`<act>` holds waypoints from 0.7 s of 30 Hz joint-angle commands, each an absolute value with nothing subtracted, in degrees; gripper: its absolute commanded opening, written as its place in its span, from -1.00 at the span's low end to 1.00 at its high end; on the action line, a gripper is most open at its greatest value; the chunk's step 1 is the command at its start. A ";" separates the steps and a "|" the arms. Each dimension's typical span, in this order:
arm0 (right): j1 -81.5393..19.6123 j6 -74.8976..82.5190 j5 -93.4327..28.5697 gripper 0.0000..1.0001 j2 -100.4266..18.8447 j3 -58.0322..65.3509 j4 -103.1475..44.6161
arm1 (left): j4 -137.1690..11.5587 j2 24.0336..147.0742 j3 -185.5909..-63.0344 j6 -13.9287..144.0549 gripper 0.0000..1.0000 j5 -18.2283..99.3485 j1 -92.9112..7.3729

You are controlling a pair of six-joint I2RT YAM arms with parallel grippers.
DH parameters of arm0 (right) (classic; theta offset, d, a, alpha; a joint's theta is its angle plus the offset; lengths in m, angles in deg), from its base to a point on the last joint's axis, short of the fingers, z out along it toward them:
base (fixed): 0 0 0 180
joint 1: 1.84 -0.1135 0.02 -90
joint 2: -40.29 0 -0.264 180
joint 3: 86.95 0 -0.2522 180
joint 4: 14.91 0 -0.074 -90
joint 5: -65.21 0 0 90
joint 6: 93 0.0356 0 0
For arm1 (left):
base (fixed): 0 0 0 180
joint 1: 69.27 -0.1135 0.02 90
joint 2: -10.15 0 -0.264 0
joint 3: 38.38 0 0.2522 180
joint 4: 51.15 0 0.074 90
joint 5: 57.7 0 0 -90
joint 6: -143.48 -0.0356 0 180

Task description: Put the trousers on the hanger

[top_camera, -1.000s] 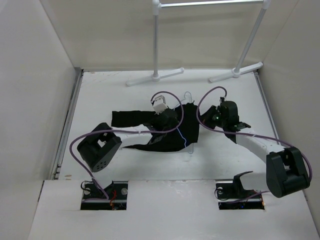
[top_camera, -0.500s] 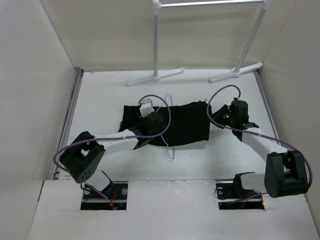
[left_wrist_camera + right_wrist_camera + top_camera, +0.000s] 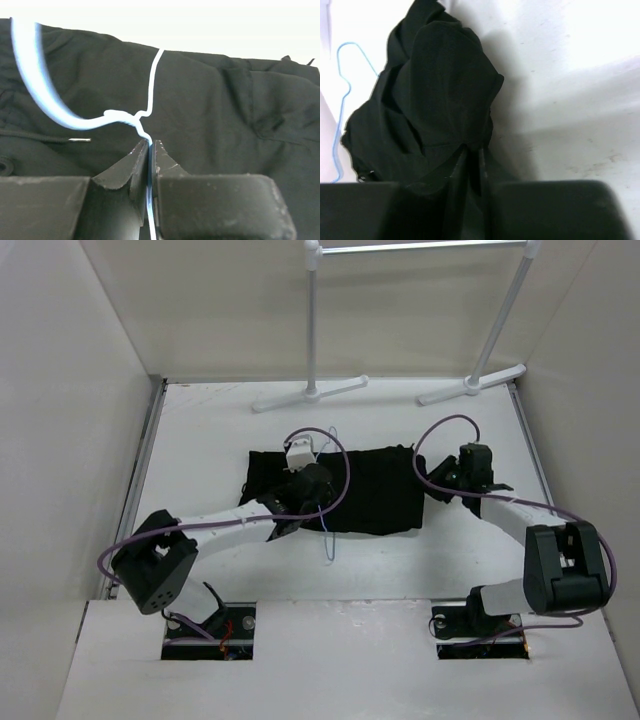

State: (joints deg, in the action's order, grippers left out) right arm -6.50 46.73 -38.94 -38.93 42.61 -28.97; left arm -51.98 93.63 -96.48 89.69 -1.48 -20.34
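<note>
The trousers (image 3: 365,490) lie spread flat in the middle of the table (image 3: 200,440), with the feet of a clothes rack (image 3: 312,392) behind them near the far edge. The hanger (image 3: 151,85) lies across their middle, its wire poking out past their near edge. The left gripper (image 3: 150,148) sits there with the wire between its fingers, and the right gripper (image 3: 473,156) is at the trousers' right edge.

White table (image 3: 200,455): black trousers (image 3: 375,495) spread flat; rack feet (image 3: 310,393) at back.
</note>
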 commanded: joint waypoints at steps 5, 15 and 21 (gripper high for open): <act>-8.56 44.38 -34.90 0.09 -33.73 39.48 -31.82 | -54.53 88.55 -104.43 85.83 -0.92 -5.41 -17.81; -18.56 40.41 -35.07 0.07 -14.57 30.62 -43.43 | -64.19 84.68 -119.36 81.26 -0.93 -3.04 -16.32; -33.06 39.98 -37.18 -0.28 -12.09 22.18 -43.18 | -73.42 86.70 -133.94 80.73 -0.93 0.04 -15.79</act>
State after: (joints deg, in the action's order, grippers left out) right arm -28.38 41.38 -35.71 -12.81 26.43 -42.43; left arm -70.97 87.69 -125.92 82.11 -1.31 -16.25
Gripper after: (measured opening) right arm 0.356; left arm 0.040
